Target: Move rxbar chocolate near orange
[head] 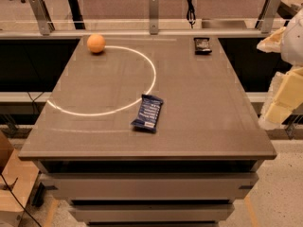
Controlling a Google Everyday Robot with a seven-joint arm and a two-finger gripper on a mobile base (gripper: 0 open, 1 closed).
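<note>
The rxbar chocolate [202, 45] is a small dark wrapped bar lying flat at the far right of the grey table [199, 108]. The orange [96, 43] sits at the far left of the table, on a white arc line. My gripper [279, 98] is a pale shape at the right edge of the view, off the table's right side and well nearer than the bar, with nothing seen in it.
A larger blue packet with white stripes [147, 112] lies near the table's middle front. A white curved line [142, 93] marks the tabletop. A rail with metal posts [153, 13] runs behind the table. A cardboard box [12, 183] stands at the lower left.
</note>
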